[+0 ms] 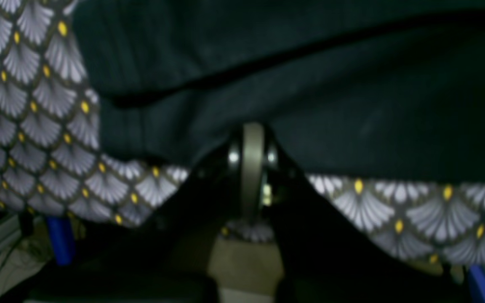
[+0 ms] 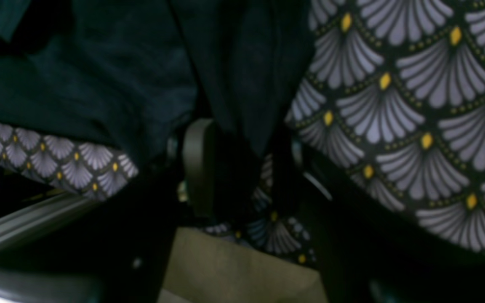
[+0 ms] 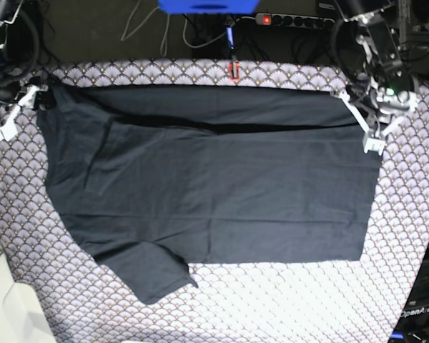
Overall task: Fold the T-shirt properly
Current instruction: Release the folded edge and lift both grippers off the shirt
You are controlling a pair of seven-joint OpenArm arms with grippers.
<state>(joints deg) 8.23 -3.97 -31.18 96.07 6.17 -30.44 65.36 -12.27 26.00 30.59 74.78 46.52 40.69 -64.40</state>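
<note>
The T-shirt (image 3: pixel 214 186) lies flat on the worktop (image 3: pixel 272 307), covered by a scallop-patterned tablecloth (image 3: pixel 307 300). One sleeve (image 3: pixel 154 275) points toward the near edge. The far strip of the garment is folded over, forming a dark crease (image 3: pixel 222 127) across its width. At the far corner on the viewer's right, the left pincer (image 3: pixel 363 118) is fully closed on the T-shirt edge. At the far corner on the viewer's left, the right pincer (image 3: pixel 30 100) stands partly open, its jaws astride the fabric edge.
</note>
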